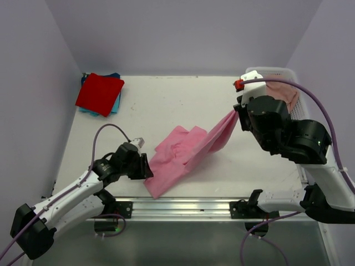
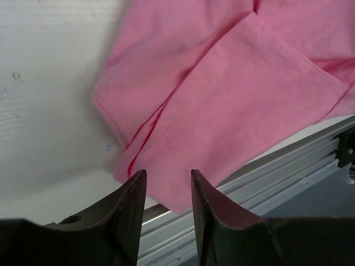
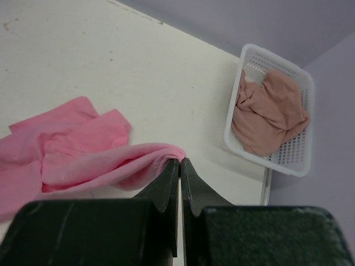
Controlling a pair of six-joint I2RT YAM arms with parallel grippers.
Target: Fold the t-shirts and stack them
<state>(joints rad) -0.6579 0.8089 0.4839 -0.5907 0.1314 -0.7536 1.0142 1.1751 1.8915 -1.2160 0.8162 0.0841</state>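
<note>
The bright pink shirt [image 1: 176,158] lies crumpled near the bench's [image 1: 166,105] front edge. One fold rises rightward to the right claw [image 3: 179,162], which pinches it. The left claw [image 2: 168,177] (part spread) hovers at the shirt's front corner. A red shirt [image 1: 100,93] lies folded on a teal shirt [image 1: 116,104] in the far left corner. A dusty-pink shirt [image 3: 272,111] fills the basket [image 3: 297,160] at the far right.

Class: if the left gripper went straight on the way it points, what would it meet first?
Most likely the left gripper would meet the pink t-shirt, whose corner lies right ahead of its fingertips; depth is hard to judge.
</note>
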